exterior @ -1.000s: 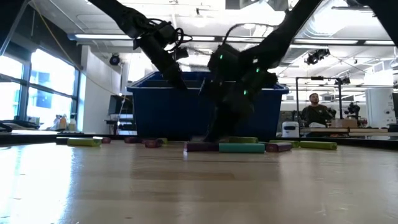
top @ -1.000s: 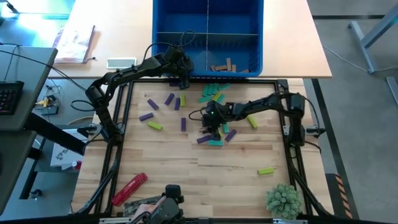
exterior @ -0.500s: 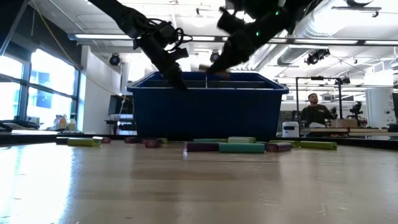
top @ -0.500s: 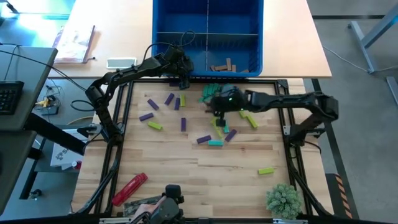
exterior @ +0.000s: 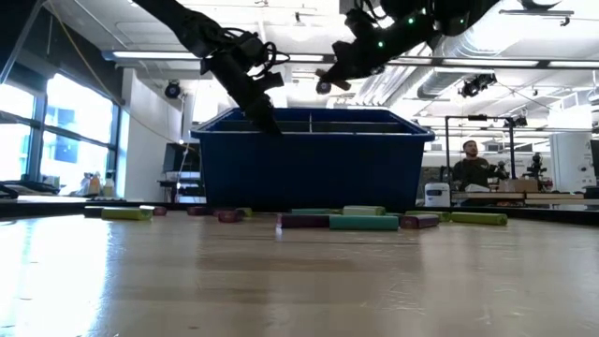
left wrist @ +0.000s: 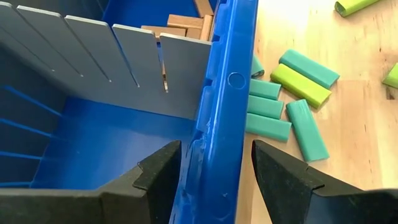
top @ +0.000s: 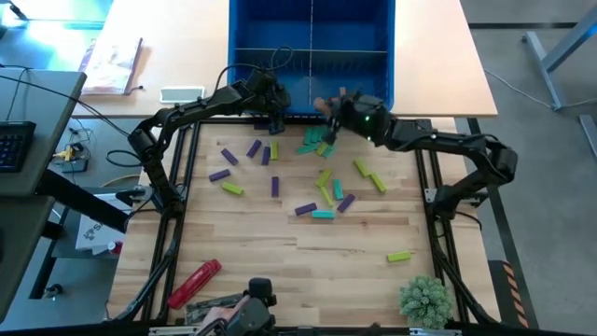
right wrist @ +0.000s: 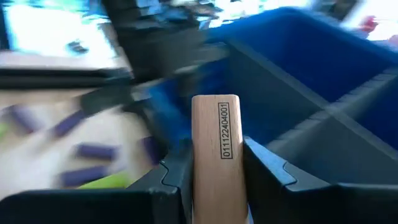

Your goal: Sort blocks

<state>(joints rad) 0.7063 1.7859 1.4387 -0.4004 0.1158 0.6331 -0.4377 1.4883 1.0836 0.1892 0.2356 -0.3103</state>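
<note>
R gripper [top: 328, 105] is clamping one tan wooden block [right wrist: 215, 149] over the blue plastic bin [top: 244, 56] (four compartments); L gripper [left wrist: 214, 180] is straddling the bin's wall, fingers apart.

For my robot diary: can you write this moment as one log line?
right gripper: shut on tan block, over bin | left gripper: open, astride bin rim
</note>
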